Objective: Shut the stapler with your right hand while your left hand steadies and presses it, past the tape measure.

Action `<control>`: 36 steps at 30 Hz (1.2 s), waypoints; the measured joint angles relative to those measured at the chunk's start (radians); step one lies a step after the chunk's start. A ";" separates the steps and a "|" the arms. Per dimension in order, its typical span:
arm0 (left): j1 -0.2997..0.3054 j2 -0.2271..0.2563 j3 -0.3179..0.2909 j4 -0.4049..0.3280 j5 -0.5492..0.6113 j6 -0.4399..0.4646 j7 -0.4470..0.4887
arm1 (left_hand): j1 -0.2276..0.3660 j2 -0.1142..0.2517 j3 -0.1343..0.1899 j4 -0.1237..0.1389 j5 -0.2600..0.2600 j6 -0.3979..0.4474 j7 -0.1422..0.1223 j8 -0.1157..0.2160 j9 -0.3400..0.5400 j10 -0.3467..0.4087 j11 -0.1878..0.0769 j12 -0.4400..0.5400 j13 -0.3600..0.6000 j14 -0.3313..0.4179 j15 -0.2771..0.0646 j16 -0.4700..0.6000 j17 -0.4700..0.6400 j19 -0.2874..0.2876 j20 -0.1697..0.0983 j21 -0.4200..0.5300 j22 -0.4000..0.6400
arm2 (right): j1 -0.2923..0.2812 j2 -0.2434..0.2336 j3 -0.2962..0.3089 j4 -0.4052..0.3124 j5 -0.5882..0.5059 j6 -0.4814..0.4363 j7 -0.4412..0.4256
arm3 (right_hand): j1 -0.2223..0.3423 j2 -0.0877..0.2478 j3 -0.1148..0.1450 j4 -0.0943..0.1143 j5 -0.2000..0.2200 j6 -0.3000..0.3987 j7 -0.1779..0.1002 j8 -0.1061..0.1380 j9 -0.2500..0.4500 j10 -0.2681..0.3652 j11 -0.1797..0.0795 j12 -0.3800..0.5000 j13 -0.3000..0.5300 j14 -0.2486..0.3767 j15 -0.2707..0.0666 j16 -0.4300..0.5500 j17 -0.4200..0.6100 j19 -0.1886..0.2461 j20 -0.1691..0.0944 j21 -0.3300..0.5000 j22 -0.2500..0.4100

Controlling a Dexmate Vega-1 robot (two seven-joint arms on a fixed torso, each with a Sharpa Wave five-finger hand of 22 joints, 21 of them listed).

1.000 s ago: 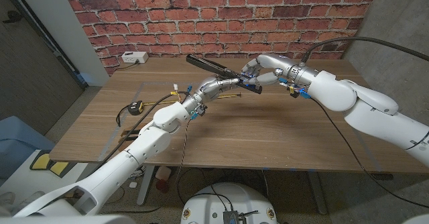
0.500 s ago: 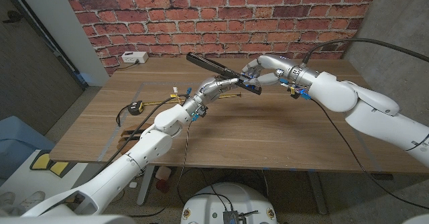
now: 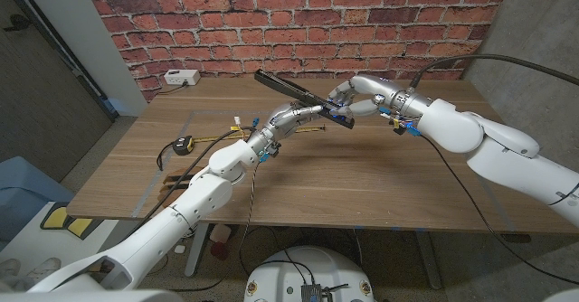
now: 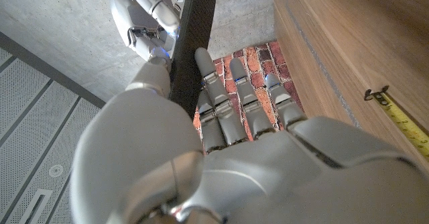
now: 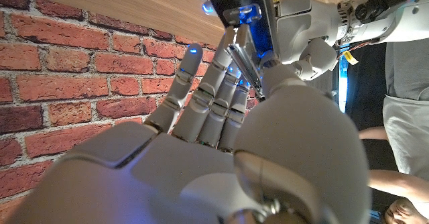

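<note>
Two hands meet above the far middle of the wooden table, which stands against a red brick wall. Left hand grips the stapler, thumb and index finger pinching its body, its black top arm raised open and slanting up toward the wall. Right hand holds the stapler's front end, fingers curled over it. Tape measure lies near the left edge, its yellow blade run out toward the left arm. White box sits at the far left corner. Near half of the tabletop is bare wood.
</note>
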 measured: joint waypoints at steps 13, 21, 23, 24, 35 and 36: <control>-0.018 0.001 0.006 0.016 -0.005 0.008 -0.028 | -0.009 0.009 -0.018 0.018 0.014 -0.029 -0.035 -0.004 0.026 -0.002 -0.024 -0.009 0.009 0.000 0.000 -0.033 -0.018 0.000 0.000 0.000 -0.002 | -0.011 0.008 0.005 -0.002 -0.005 0.001 -0.021 | -0.141 -0.003 -0.090 0.051 -0.006 -0.104 0.032 -0.040 -0.023 0.016 0.006 -0.022 -0.037 -0.022 0.005 -0.049 -0.064 0.017 -0.002 -0.007 -0.009; -0.022 0.006 0.006 0.019 -0.005 0.015 -0.032 | -0.002 0.023 -0.020 0.023 0.019 -0.032 -0.042 -0.001 0.038 -0.014 -0.021 -0.021 0.013 0.005 0.005 -0.043 -0.021 0.000 0.000 0.008 -0.003 | -0.013 0.014 0.006 -0.005 -0.017 -0.007 -0.037 | -0.295 -0.085 -0.159 0.096 -0.024 -0.142 0.059 -0.040 -0.052 -0.040 0.043 -0.063 -0.073 -0.114 0.045 -0.093 -0.160 0.024 0.005 -0.041 -0.009; -0.022 0.006 0.006 0.019 -0.005 0.016 -0.035 | 0.007 0.032 -0.020 0.024 0.019 -0.035 -0.044 0.000 0.039 -0.014 -0.021 -0.023 0.014 0.005 0.005 -0.043 -0.023 -0.002 -0.002 0.008 -0.003 | -0.015 0.016 0.006 -0.005 -0.019 -0.008 -0.041 | -0.332 -0.101 -0.175 0.104 -0.024 -0.168 0.059 -0.040 -0.062 -0.073 0.049 -0.084 -0.086 -0.163 0.057 -0.095 -0.184 0.012 0.017 -0.061 -0.009; -0.023 0.008 0.006 0.019 -0.005 0.017 -0.035 | 0.007 0.032 -0.023 0.026 0.020 -0.035 -0.044 -0.001 0.039 -0.014 -0.021 -0.024 0.015 0.005 0.005 -0.045 -0.023 -0.004 -0.004 0.008 -0.003 | -0.016 0.018 0.005 -0.005 -0.022 -0.009 -0.046 | -0.346 -0.112 -0.180 0.109 -0.024 -0.183 0.058 -0.040 -0.068 -0.095 0.055 -0.099 -0.096 -0.196 0.068 -0.096 -0.200 0.000 0.027 -0.075 -0.009; -0.027 0.010 0.005 0.016 -0.007 0.021 -0.043 | 0.007 0.032 -0.028 0.032 0.027 -0.037 -0.046 0.001 0.051 -0.014 -0.021 -0.024 0.023 0.005 0.005 -0.050 -0.023 -0.004 -0.004 0.008 -0.002 | -0.041 0.027 0.019 -0.005 -0.036 -0.018 -0.084 | -0.378 -0.117 -0.208 0.093 -0.024 -0.323 0.043 -0.040 -0.101 -0.321 0.079 -0.231 -0.119 -0.478 0.144 -0.093 -0.250 -0.106 0.091 -0.174 -0.009; -0.027 0.010 0.005 0.016 -0.007 0.021 -0.043 | 0.007 0.032 -0.028 0.032 0.027 -0.037 -0.046 0.001 0.052 -0.014 -0.021 -0.024 0.023 0.005 0.005 -0.050 -0.023 -0.004 -0.004 0.008 -0.002 | -0.043 0.028 0.020 -0.006 -0.036 -0.018 -0.084 | -0.378 -0.117 -0.210 0.092 -0.024 -0.336 0.042 -0.040 -0.104 -0.341 0.078 -0.242 -0.119 -0.495 0.146 -0.091 -0.252 -0.111 0.097 -0.181 -0.009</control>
